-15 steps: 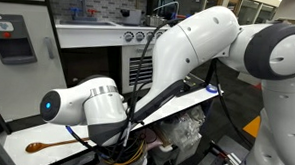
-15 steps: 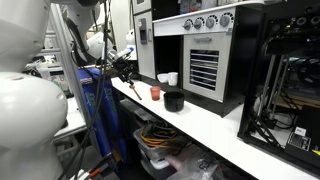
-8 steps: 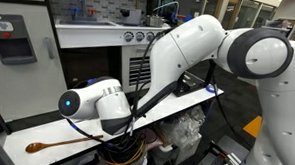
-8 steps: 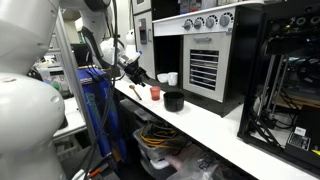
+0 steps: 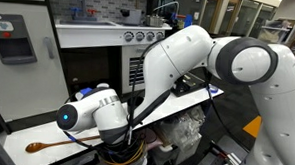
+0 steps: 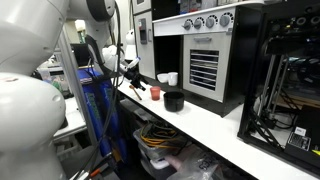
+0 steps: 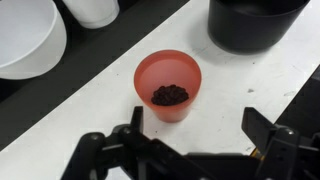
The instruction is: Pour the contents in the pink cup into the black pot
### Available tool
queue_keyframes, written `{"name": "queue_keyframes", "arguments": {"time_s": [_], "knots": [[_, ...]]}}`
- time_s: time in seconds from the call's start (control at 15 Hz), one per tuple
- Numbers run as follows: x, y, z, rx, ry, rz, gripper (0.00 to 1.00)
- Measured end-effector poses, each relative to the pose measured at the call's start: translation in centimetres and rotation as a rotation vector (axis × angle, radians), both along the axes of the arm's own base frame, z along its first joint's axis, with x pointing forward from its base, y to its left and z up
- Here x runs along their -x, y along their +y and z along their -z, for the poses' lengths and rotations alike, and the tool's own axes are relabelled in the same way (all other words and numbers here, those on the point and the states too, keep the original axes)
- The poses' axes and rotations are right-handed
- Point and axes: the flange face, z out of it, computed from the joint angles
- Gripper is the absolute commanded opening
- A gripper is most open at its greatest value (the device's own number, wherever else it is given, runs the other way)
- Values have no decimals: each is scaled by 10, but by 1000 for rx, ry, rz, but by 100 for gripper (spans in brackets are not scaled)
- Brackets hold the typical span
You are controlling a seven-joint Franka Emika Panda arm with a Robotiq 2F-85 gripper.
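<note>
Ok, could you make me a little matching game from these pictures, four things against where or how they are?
Things:
1 pink cup
2 black pot
3 white bowl
4 gripper

Places or states:
A open, holding nothing
B top left of the wrist view
C dark bits inside
D top right of the wrist view

Pairs: 1-C, 2-D, 3-B, 4-A.

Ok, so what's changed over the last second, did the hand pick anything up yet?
The hand moved down and toward the pink cup, and now sits open just short of it; the arm swung along with it. Nothing was taken hold of or let go. The pink cup, black pot, white mug and white bowl stayed where they were.
</note>
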Motion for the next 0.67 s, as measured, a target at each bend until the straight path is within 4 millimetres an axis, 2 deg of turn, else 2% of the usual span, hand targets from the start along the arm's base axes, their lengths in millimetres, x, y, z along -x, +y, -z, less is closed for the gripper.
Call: {"name": "queue_keyframes", "arguments": {"time_s": [0.2,0.67], "knots": [[3,8,15,67,7,-67,100],[8,18,69,253,39,-178,100]]}}
